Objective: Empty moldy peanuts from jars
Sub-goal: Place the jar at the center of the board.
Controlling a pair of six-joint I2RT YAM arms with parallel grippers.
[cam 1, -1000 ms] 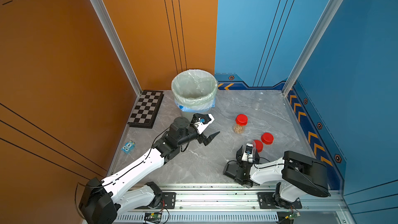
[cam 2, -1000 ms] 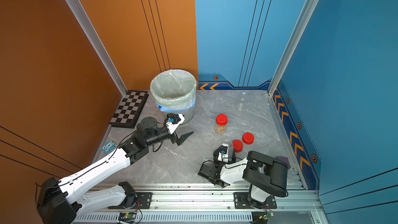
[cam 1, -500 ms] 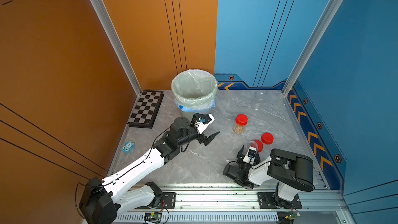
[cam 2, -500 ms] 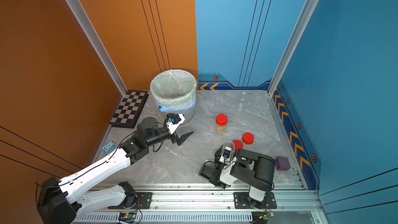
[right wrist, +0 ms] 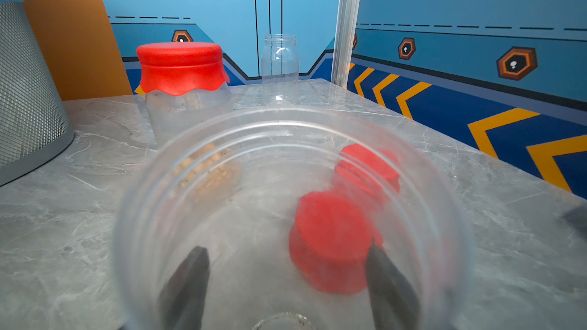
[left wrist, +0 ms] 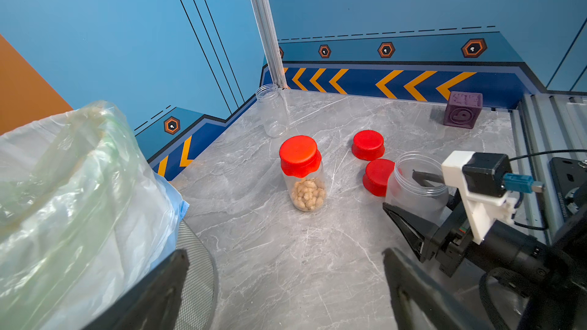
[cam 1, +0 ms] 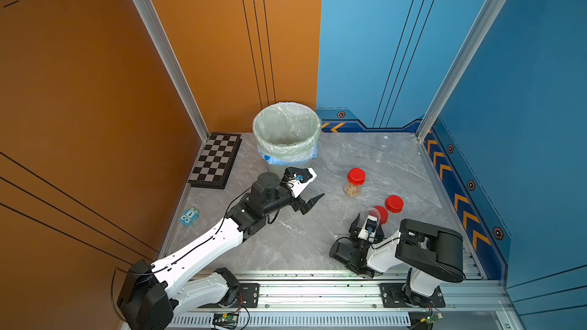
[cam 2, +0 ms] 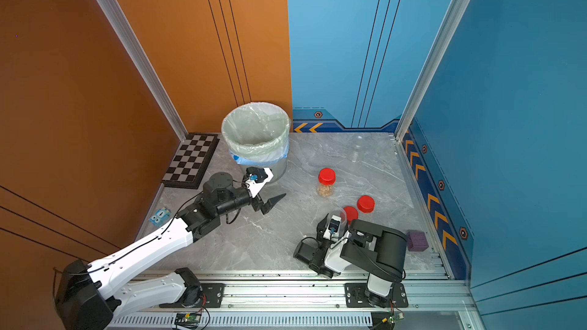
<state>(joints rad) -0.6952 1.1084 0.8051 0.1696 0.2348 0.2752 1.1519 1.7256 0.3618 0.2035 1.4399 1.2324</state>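
Embossed marks on purple cube (left wrist: 463, 110) unreadable; right gripper (right wrist: 286, 246) holds open jar (left wrist: 416, 193)

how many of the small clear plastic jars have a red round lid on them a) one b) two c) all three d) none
a: only the clear plastic jar with pale tan peanuts wears a red round lid; the far empty clear jar and the near clear jar between the right fingers are open.

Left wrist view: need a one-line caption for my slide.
Right gripper holding an empty clear plastic jar beside two loose red lids and a red-capped jar of tan peanuts.
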